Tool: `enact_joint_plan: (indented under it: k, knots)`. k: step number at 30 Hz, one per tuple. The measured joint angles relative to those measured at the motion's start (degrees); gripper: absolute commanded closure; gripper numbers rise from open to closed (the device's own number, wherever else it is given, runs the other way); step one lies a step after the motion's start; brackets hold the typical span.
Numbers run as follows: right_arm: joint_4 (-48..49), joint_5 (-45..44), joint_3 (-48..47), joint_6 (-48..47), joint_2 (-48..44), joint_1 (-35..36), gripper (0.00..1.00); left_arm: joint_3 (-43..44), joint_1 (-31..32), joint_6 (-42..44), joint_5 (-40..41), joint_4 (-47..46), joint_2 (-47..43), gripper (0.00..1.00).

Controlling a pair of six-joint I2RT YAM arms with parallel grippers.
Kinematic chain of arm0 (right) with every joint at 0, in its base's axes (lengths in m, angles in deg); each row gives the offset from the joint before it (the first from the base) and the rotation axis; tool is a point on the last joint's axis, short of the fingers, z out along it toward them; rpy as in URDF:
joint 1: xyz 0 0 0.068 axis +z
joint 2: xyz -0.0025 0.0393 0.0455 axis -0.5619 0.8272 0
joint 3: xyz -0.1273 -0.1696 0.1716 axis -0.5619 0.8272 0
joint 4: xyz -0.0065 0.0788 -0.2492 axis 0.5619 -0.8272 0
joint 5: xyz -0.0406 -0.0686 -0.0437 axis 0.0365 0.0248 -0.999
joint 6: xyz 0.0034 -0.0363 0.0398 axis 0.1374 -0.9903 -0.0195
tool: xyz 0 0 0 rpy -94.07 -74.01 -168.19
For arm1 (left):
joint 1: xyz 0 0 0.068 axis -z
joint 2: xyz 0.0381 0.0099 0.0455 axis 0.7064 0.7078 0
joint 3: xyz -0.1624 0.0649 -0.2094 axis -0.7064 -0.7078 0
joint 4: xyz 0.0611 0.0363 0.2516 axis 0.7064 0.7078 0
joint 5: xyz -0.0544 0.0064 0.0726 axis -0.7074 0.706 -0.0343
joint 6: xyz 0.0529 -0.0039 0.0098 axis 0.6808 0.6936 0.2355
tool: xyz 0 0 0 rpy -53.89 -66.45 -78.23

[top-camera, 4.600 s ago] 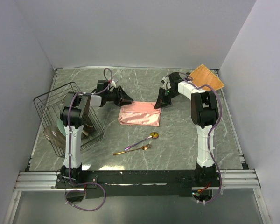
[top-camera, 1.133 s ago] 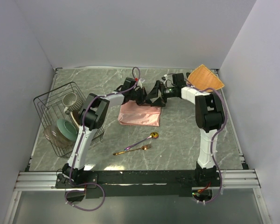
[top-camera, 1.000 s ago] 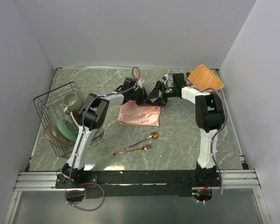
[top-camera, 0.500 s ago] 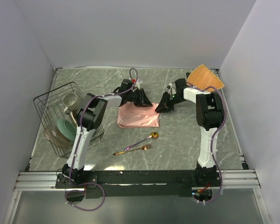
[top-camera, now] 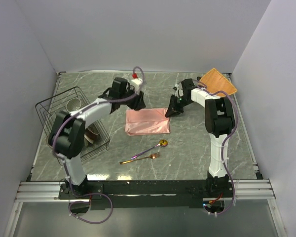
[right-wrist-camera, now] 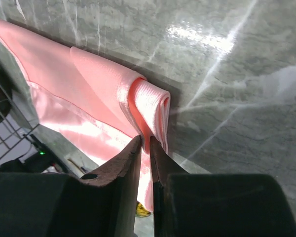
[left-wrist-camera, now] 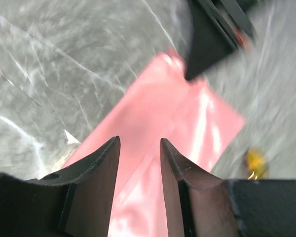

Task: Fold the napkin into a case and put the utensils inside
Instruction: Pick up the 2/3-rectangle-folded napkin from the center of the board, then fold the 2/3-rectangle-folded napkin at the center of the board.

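The salmon-pink napkin (top-camera: 147, 121) lies folded into a layered rectangle mid-table. My right gripper (top-camera: 171, 110) is at its far right corner. In the right wrist view the right gripper (right-wrist-camera: 144, 139) has its jaws nearly together, pinching an upper layer of the napkin (right-wrist-camera: 89, 84) beside the rolled fold. My left gripper (top-camera: 138, 101) hovers off the napkin's far left corner. From the left wrist, the left gripper (left-wrist-camera: 139, 143) stands open above the napkin (left-wrist-camera: 158, 108) with nothing between its fingers. The gold spoon (top-camera: 151, 148) and fork (top-camera: 141, 158) lie in front of the napkin, untouched.
A black wire rack (top-camera: 64, 123) holding crockery stands at the left, close to the left arm. An orange-tan woven mat (top-camera: 218, 81) sits in the far right corner. Grey walls enclose the table at the back and on both sides.
The left gripper rose away from the napkin. The right gripper stayed at the napkin's far right corner.
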Motion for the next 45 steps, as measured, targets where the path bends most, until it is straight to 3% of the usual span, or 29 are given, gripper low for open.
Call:
enact_joint_plan:
  k: [6,10,14,18,27,45]
  knots:
    - [-0.79,-1.99,-1.05,-1.88,0.09,1.05,0.82,-16.72,12.22,25.59,8.07,-0.59,-11.85,0.56]
    - [-1.22,-2.60,-1.33,-2.62,0.09,1.22,0.83,-23.17,19.65,34.12,12.44,-0.81,-11.74,0.57]
    - [-1.44,-2.84,-1.49,-3.04,0.11,1.33,0.83,-24.41,22.16,38.56,16.37,-3.43,-9.99,0.59]
    - [-1.62,-3.06,-1.57,-3.58,0.11,1.36,0.84,-24.41,23.32,41.11,19.41,-7.39,-7.43,0.63]
    - [-2.27,-3.32,-2.19,-4.46,0.31,1.44,0.85,-24.20,24.30,46.16,22.51,-11.26,-4.04,0.99]
    - [-2.67,-3.50,-2.43,-7.19,0.33,1.46,0.85,-6.67,17.64,40.19,11.41,7.72,-1.68,0.99]
